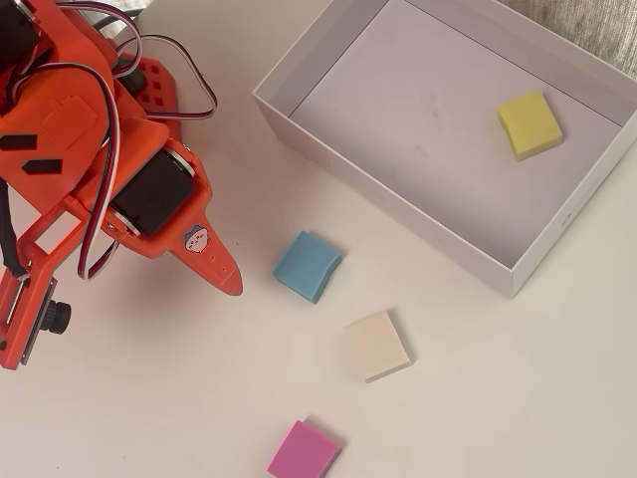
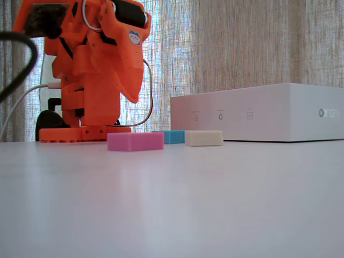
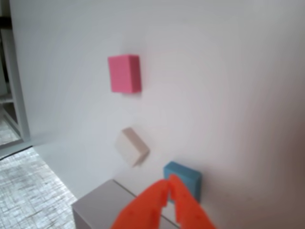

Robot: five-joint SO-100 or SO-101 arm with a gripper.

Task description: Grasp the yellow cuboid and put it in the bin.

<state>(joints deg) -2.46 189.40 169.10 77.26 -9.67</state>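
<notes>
Yellow cuboid (image 1: 530,124) already lies in my bin (image 1: 398,194) at two o'clock (looks done), gripper (image 3: 170,183) closed empty

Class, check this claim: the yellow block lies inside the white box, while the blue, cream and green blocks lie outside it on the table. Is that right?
One detail is wrong. The third block outside is pink, not green, as the overhead view shows. The rest stands: the yellow block lies inside the white box, and the blue block and cream block lie on the table.
</notes>
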